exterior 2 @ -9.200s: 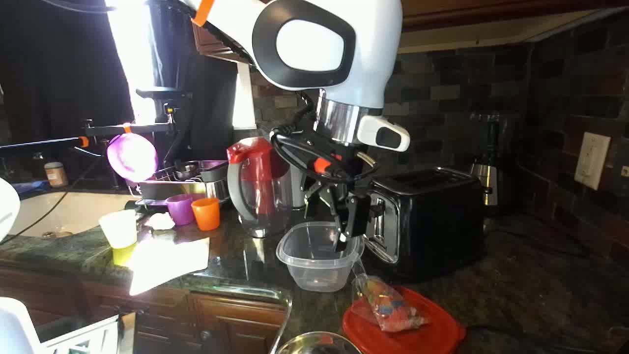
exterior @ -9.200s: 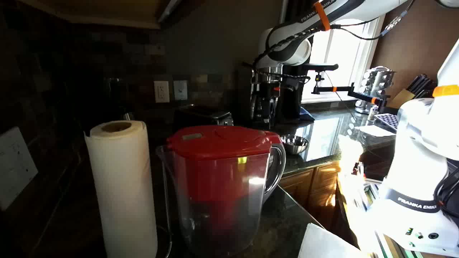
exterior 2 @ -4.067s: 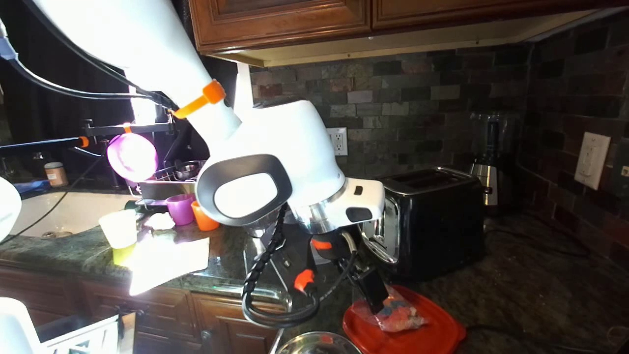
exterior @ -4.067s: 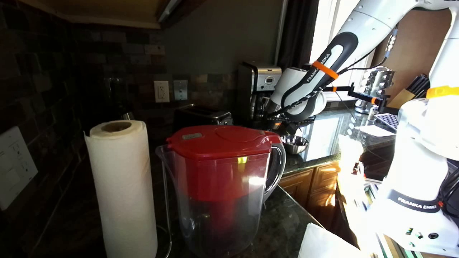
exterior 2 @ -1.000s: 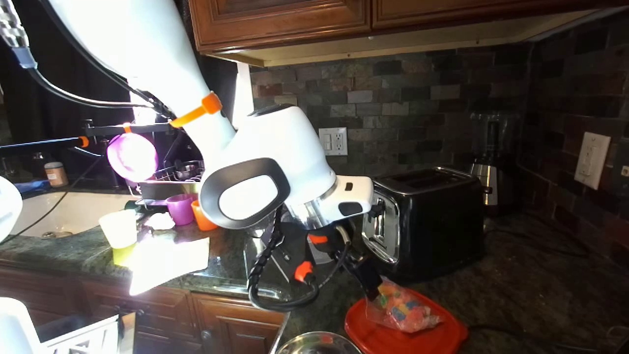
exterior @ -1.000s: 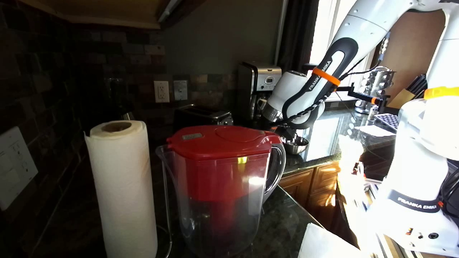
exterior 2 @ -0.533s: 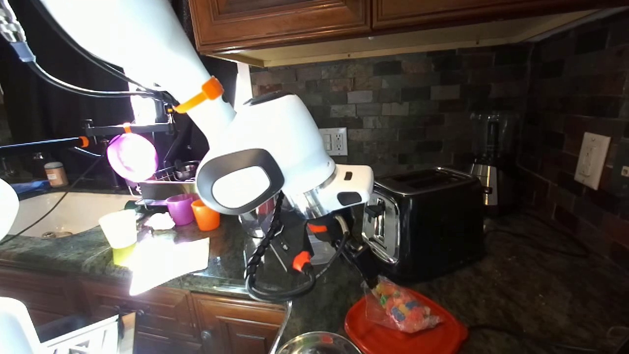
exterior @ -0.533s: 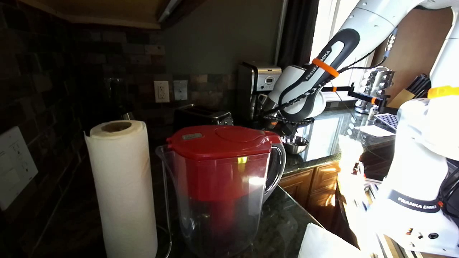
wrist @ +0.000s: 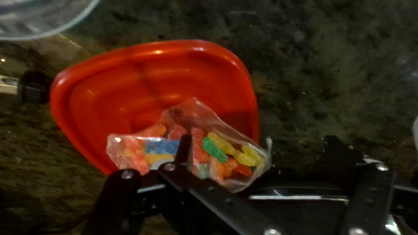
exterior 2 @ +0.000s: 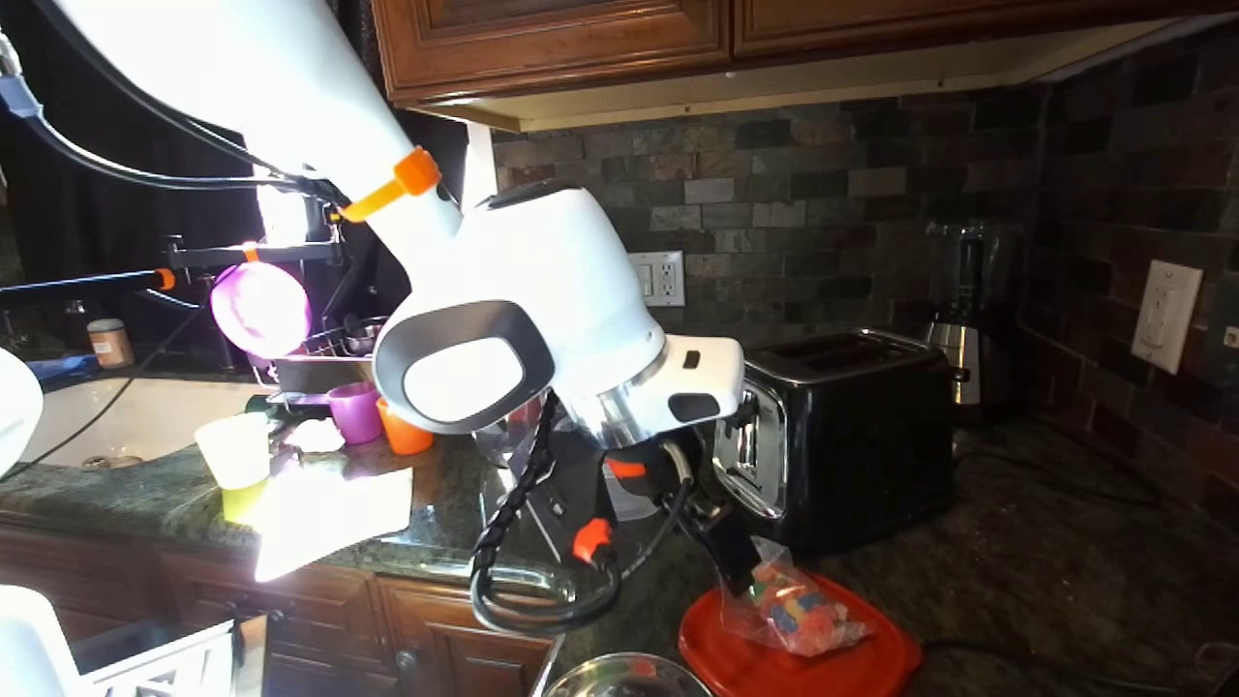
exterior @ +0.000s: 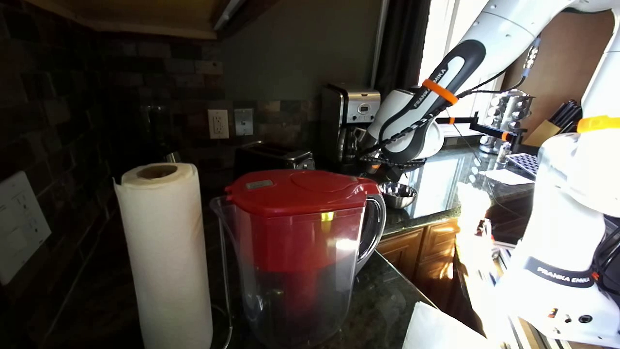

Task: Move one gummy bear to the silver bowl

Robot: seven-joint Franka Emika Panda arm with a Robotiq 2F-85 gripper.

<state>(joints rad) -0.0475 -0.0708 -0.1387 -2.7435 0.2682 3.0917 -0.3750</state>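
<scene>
A clear bag (wrist: 209,111) of colored gummy candies lies on a red lid (wrist: 156,78); both also show in an exterior view, the bag (exterior 2: 808,615) on the lid (exterior 2: 871,668). A green gummy (wrist: 214,150) and a yellow gummy (wrist: 245,159) show near the bag's right end. My gripper (wrist: 259,145) is open. Its left finger overlaps the bag's middle; its right finger is over the counter beyond the bag's end. I see gummies between the pads. The silver bowl shows in both exterior views (exterior: 398,196) (exterior 2: 629,673), partly cut off in one.
A black toaster (exterior 2: 852,436) stands close behind the gripper. A clear plastic container (exterior 2: 634,503) is mostly hidden behind the arm. A round greyish rim (wrist: 49,27) shows at the wrist view's upper left. A red-lidded pitcher (exterior: 295,232) and paper towels (exterior: 164,257) stand elsewhere.
My gripper came from above the plastic container to the bag. The bag and lid have shifted slightly right. In the last half second the gripper moved slightly down and right.
</scene>
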